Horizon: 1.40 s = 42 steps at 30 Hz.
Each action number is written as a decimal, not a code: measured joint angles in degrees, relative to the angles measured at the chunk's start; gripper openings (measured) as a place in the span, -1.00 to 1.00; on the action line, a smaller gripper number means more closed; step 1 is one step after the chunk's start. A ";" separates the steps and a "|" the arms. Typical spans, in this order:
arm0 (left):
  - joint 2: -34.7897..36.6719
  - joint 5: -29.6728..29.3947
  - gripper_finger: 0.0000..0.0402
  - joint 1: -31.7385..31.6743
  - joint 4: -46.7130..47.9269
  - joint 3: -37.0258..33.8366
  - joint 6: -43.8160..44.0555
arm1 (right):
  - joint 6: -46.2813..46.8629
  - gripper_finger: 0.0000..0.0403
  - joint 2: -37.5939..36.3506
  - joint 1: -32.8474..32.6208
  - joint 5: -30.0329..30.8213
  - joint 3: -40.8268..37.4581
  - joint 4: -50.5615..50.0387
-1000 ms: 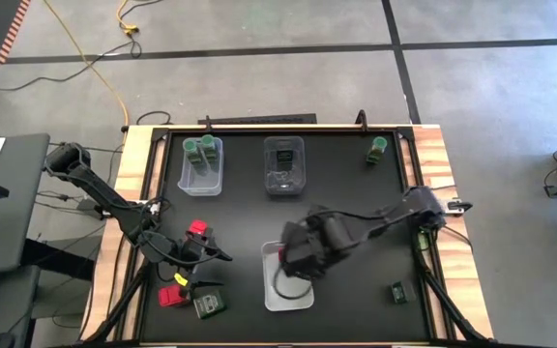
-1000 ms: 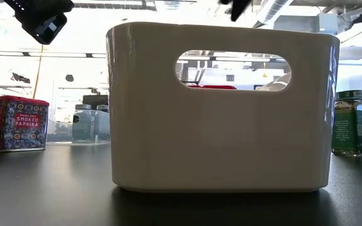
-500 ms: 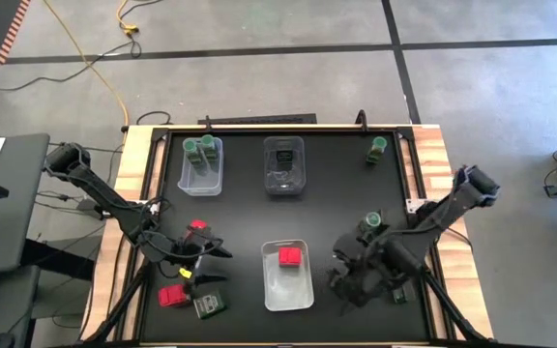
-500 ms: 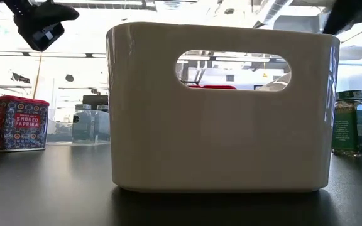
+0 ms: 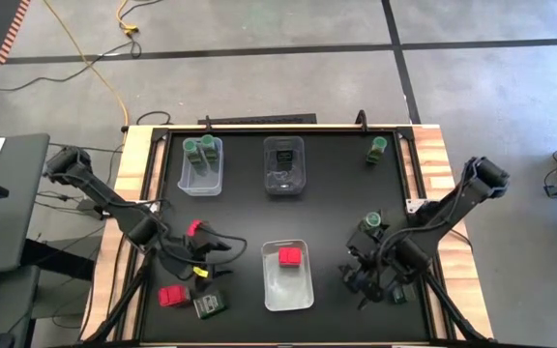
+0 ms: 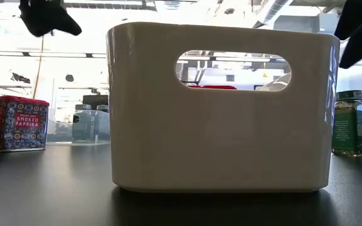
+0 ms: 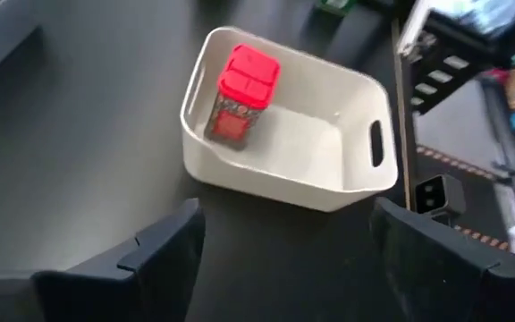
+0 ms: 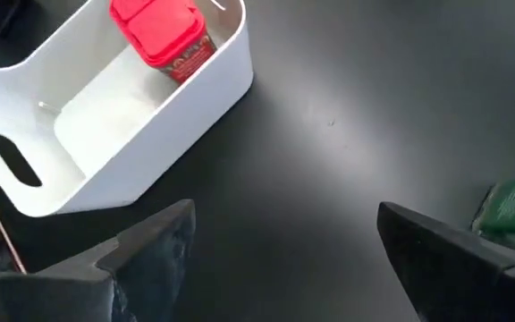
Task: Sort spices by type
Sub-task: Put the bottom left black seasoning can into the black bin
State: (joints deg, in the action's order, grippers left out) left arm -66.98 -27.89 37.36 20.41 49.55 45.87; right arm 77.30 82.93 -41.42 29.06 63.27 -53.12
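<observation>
A white bin near the table's near edge holds one red packet, also in the left wrist view and the right wrist view. Two more red packets stand or lie at the left, beside a dark box. My left gripper hovers open left of the bin, empty. My right gripper hovers open right of the bin, between a green-lidded jar and another dark box. Its wrist view shows a green container at the edge.
At the far side, a clear bin holds green-lidded jars and a second clear bin holds a dark box. A lone green jar stands at the far right corner. Bare black tabletop lies between the bins.
My right gripper has swung from above the white bin toward the table's right and near edge, open, leaving the red packet uncovered in the bin. My left gripper has turned slightly.
</observation>
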 joint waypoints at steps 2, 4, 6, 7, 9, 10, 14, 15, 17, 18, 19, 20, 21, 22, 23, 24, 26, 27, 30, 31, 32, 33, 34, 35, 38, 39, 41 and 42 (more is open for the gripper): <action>-1.97 -0.04 0.50 0.00 4.04 3.60 3.04 | -3.47 0.88 -1.01 0.45 0.00 -0.34 -0.06; -3.79 -0.05 0.49 -0.08 5.80 6.34 5.46 | -6.56 0.88 -2.21 0.92 0.00 -1.09 -0.07; -5.43 -0.06 0.49 -0.13 5.74 7.77 5.66 | -9.16 0.88 -3.50 1.23 -0.02 -2.05 -0.20; -6.21 -0.06 0.49 -0.13 4.78 8.16 5.66 | -10.30 0.88 -4.16 1.50 -0.02 -2.48 -0.22; -7.61 -0.04 0.49 -0.13 1.84 8.25 5.66 | -12.16 0.88 -5.38 1.52 -0.04 -3.20 -0.65; -8.23 -0.04 0.49 -0.13 0.65 8.25 5.66 | -13.00 0.88 -6.08 1.52 -0.04 -3.63 -0.42; -10.84 -0.01 0.49 -0.32 -3.23 8.25 5.68 | -14.83 0.88 -8.46 1.47 -0.10 -5.49 -0.31; -11.63 0.01 0.49 -0.46 -4.62 8.25 6.01 | -14.85 0.88 -9.21 1.43 -0.13 -6.18 -0.28; -13.17 0.03 0.49 -0.59 -6.22 8.25 7.25 | -14.85 0.88 -10.50 1.43 -0.15 -7.34 -0.38; -13.93 0.01 0.49 -0.59 -6.66 8.25 7.76 | -14.86 0.88 -11.00 1.43 -0.19 -7.85 -0.46; -14.84 0.01 0.49 -0.59 -7.38 8.25 8.45 | -14.87 0.88 -11.48 1.43 -0.23 -8.33 -0.24; -15.83 -0.01 0.49 -0.59 -8.27 8.25 9.48 | -14.85 0.88 -11.95 1.43 -0.24 -8.79 -0.08; -16.79 0.04 0.49 -0.59 -9.02 8.25 10.92 | -14.85 0.88 -12.42 1.42 -0.26 -9.29 0.24; -17.76 0.17 0.49 -0.59 -9.66 8.25 12.39 | -14.84 0.88 -12.91 1.41 -0.37 -9.91 0.41; -18.75 0.33 0.49 -0.59 -10.49 8.25 13.43 | -14.82 0.88 -13.41 1.41 -0.46 -10.52 0.97; -19.62 0.42 0.49 -0.70 -11.30 8.25 13.86 | -14.80 0.88 -13.76 1.41 -0.48 -11.03 1.86; -21.04 0.46 0.49 -1.10 -11.29 8.25 14.49 | -14.18 0.88 -14.07 1.39 -0.55 -11.51 3.00; -21.62 0.45 0.50 -1.27 -11.02 8.25 15.63 | -13.63 0.88 -14.10 1.30 -0.57 -11.54 3.37; -22.26 0.55 0.56 -1.78 -8.99 8.25 17.32 | -12.88 0.88 -14.11 0.63 -0.59 -11.56 5.16; -22.15 0.62 0.60 -1.91 -8.31 8.25 17.42 | -12.88 0.88 -14.11 0.38 -0.61 -11.56 6.24; -21.89 0.65 0.64 -2.05 -7.74 8.25 17.42 | -12.84 0.88 -14.11 0.14 -0.65 -11.56 7.34; -21.57 0.67 0.69 -2.08 -7.14 8.25 17.40 | -12.64 0.88 -14.11 -0.02 -0.66 -11.56 8.37; -21.22 0.69 0.75 -2.08 -6.80 8.25 17.39 | -12.45 0.88 -14.11 -0.27 -0.68 -11.56 9.42; -20.85 0.71 0.80 -2.10 -6.63 8.25 16.94 | -12.21 0.88 -14.11 -0.44 -0.68 -11.56 10.46; -19.64 0.75 0.96 -2.12 -5.39 8.25 14.06 | -10.76 0.88 -14.09 -0.69 -0.68 -11.56 12.28; -19.27 0.85 0.97 -2.12 -5.08 8.25 12.62 | -10.12 0.88 -14.09 -0.69 -0.68 -11.56 12.73; -18.69 0.90 0.95 -2.12 -4.49 8.25 10.89 | -8.75 0.88 -14.09 -0.69 -0.67 -11.56 12.90; -18.46 0.90 0.94 -2.12 -4.72 8.25 10.86 | -8.07 0.88 -14.09 -0.69 -0.68 -11.56 12.92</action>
State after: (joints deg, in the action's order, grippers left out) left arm -85.44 -26.98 35.24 15.69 57.80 56.73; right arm 69.23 68.84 -42.11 28.38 51.70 -40.21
